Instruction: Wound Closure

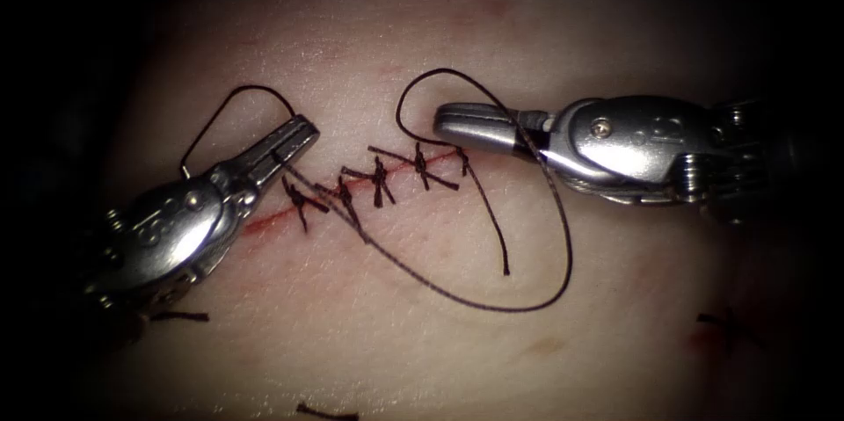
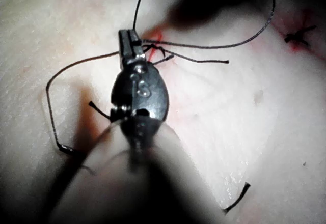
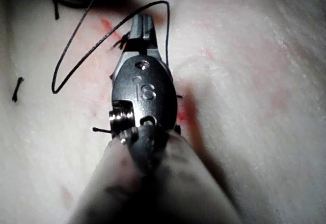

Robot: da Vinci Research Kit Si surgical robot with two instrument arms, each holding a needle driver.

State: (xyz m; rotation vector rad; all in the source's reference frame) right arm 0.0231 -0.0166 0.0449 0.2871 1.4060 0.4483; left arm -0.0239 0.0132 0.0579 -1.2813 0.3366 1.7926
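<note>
Right wrist view: "S" stamped on right tool (image 3: pixel 144 26); thread (image 3: pixel 76 56) looped alongside.

Layout at the cut (image 1: pixel 352 188)
Left tool (image 1: pixel 294 141) at the cut's left end, right tool (image 1: pixel 453 120) at its right end; thread (image 1: pixel 527 307) loops on the tissue (image 1: pixel 422 359) near side

Dim, dark-edged views; near shafts perhaps defocused.
</note>
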